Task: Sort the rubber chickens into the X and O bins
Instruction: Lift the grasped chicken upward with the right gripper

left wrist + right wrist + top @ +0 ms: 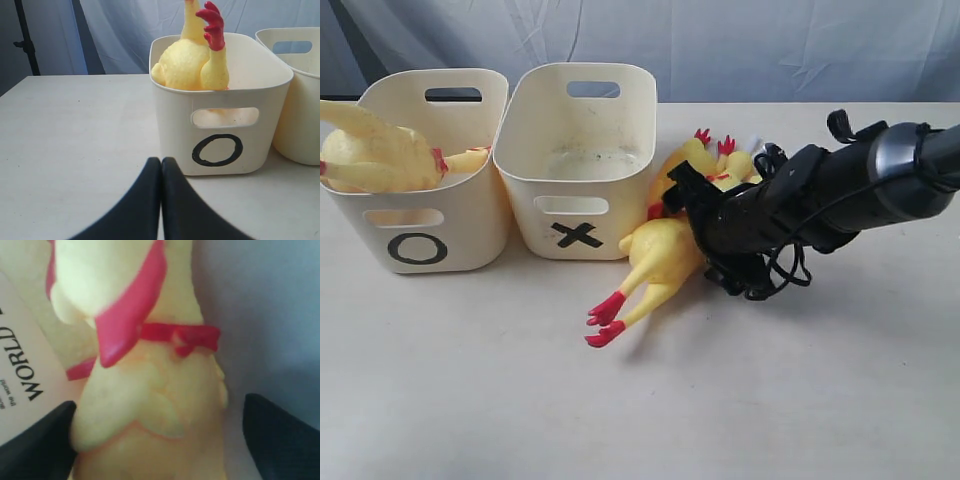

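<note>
Yellow rubber chicken [145,390] is straddled by right gripper [159,402], jaws spread wide and nothing gripped — if closed off-centre, soft body may be squeezed out sideways.

O bin [470,232]: chicken [370,155] inside | X bin [620,212]: chickens [665,255] beside (heaped)

Chickens [688,162] partly behind the right arm [800,195]; chicken [375,155] in the O bin [460,230] partly beyond the exterior view's left edge.

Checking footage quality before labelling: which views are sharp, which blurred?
Exterior view: sharp, even light, soft shadows by the X bin. Left wrist view: crisp O bin, no glare. Right wrist view: chicken too close, blurred, inside the open right gripper.
</note>
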Action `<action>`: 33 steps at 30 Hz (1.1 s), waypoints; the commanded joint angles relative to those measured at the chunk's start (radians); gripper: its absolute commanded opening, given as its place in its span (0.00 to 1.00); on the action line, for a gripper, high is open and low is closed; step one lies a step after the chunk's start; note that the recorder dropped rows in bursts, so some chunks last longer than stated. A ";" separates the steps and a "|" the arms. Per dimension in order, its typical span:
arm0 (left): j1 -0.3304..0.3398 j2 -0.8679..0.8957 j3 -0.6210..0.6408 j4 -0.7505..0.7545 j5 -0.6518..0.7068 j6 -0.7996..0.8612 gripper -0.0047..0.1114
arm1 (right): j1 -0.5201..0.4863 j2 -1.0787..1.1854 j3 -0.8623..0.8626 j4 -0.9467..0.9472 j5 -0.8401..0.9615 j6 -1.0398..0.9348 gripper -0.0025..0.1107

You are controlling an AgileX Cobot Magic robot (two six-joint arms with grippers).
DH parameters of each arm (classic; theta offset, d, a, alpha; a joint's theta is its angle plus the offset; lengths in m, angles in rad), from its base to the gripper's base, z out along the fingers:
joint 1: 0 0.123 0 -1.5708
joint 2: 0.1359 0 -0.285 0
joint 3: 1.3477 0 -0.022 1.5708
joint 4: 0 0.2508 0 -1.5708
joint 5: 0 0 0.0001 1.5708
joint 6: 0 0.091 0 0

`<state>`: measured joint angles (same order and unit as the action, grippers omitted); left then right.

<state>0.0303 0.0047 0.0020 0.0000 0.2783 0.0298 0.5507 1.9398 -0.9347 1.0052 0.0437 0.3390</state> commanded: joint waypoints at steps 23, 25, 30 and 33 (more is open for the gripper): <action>-0.005 -0.005 -0.002 -0.007 -0.009 -0.003 0.04 | -0.048 -0.349 0.012 -0.320 0.132 -0.046 0.01; -0.005 -0.005 -0.002 -0.007 -0.009 -0.003 0.04 | -0.074 -0.387 0.012 -0.333 0.142 -0.051 0.01; -0.005 -0.005 -0.002 -0.007 -0.009 -0.003 0.04 | -0.102 -0.481 0.012 -0.495 0.126 -0.051 0.01; -0.005 -0.005 -0.002 -0.007 -0.009 -0.003 0.04 | -0.103 -0.530 0.012 -0.590 0.058 -0.062 0.01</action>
<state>0.0303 0.0047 0.0020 0.0000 0.2783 0.0298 0.4545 1.4575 -0.9206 0.5065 0.1770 0.2978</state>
